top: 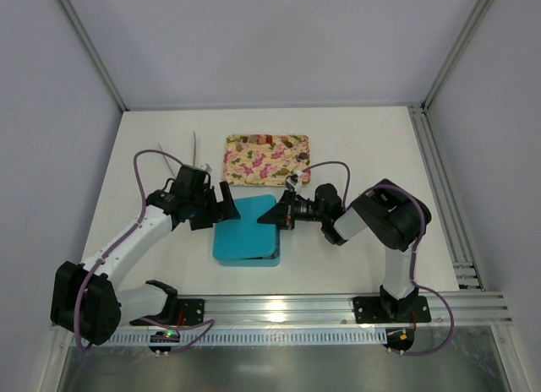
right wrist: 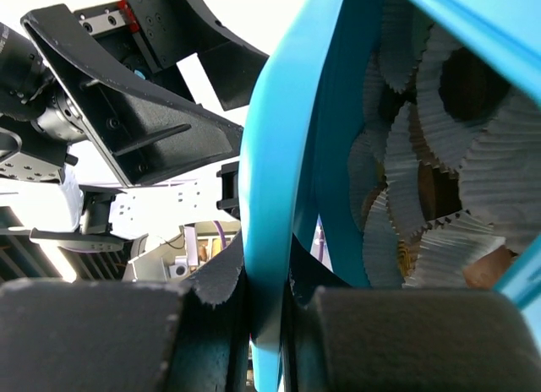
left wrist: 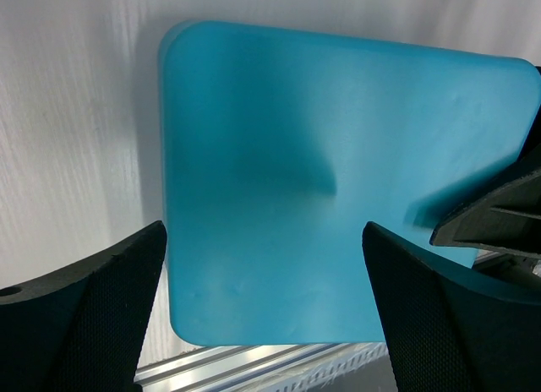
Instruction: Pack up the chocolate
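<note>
Teal lid [right wrist: 279, 155], pinched edgewise by the right claw [right wrist: 269, 299], hangs tilted over cupped chocolate [right wrist: 463, 79] for closing; left claw [left wrist: 264, 240] gapes wide alongside.

The left arm [top: 127, 244] reaches forward and inward. The left claw [top: 229, 204] is tilted downward, jaws spread wide and holding nothing. Opposite it, the right arm [top: 393, 231] folds inward, and the right claw [top: 269, 215] is pinched tight on a blue lid [right wrist: 270, 198].

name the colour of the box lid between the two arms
Plain turquoise blue. The lid shows best in the left wrist view.
</note>
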`<control>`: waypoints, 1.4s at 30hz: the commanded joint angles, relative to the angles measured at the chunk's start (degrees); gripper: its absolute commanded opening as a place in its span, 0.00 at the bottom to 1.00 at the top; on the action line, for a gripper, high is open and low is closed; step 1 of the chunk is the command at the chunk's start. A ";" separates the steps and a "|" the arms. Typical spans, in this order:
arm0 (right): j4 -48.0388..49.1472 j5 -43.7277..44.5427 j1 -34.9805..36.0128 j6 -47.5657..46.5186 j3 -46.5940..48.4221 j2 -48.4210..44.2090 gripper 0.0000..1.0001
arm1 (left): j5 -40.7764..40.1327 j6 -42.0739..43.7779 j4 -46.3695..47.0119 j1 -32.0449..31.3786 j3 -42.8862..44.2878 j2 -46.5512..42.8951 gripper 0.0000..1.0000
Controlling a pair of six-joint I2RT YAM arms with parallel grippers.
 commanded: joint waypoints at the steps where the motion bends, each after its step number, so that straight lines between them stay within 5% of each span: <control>1: 6.26 0.20 -0.44 0.23 -0.73 0.57 0.12 | -0.60 -0.39 2.09 -0.57 0.00 0.85 0.94; 26: 11.53 0.73 -4.21 2.51 -6.62 -0.12 0.34 | -2.18 -0.74 2.00 -3.74 1.05 4.90 0.94; 42: 9.34 -0.06 -7.64 -0.12 -10.31 -3.46 0.35 | -2.44 -1.09 2.17 -5.23 1.93 6.04 0.94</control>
